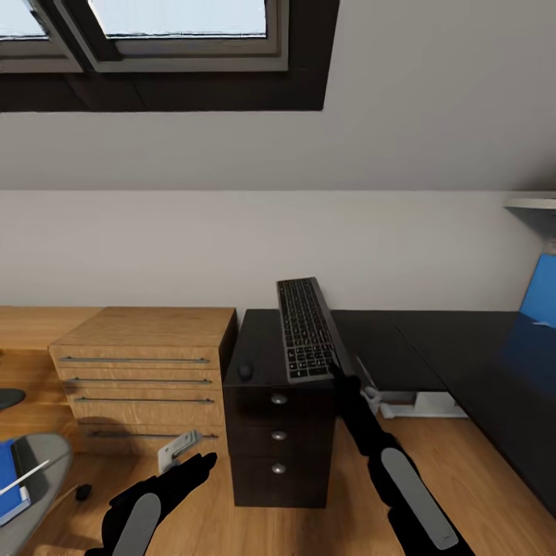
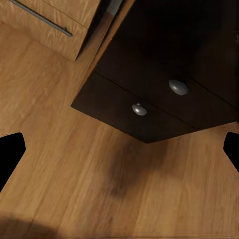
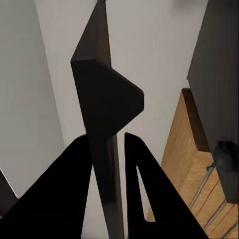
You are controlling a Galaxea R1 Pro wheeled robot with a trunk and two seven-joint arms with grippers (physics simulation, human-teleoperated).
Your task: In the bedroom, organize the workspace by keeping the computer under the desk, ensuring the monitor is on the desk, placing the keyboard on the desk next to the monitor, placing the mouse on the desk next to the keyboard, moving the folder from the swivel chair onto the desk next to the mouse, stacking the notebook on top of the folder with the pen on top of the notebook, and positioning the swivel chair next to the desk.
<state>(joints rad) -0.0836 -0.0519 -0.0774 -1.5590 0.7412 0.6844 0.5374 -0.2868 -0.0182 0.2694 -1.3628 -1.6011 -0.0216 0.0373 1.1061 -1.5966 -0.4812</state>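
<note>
My right gripper [image 1: 337,376] is shut on the near end of the keyboard [image 1: 306,328], which has dark keys and hangs tilted over the black drawer unit [image 1: 279,442] of the desk [image 1: 432,340]. In the right wrist view the keyboard [image 3: 102,99] shows edge-on between the fingers [image 3: 74,189]. The small dark mouse [image 1: 245,371] lies on the drawer unit's top, left of the keyboard. My left gripper [image 1: 194,466] is open and empty, low over the floor; in the left wrist view the left gripper [image 2: 122,149] faces the drawer knobs [image 2: 139,108]. At the lower left, the blue folder [image 1: 8,472] and white pen [image 1: 27,476] lie on the swivel chair's grey seat [image 1: 46,455].
A light wooden dresser [image 1: 147,363] stands directly left of the drawer unit. The desk's black top runs right and turns toward me along the right edge. A blue wall panel [image 1: 542,289] and a shelf [image 1: 533,205] are at the far right. A wooden floor [image 2: 74,189] lies below.
</note>
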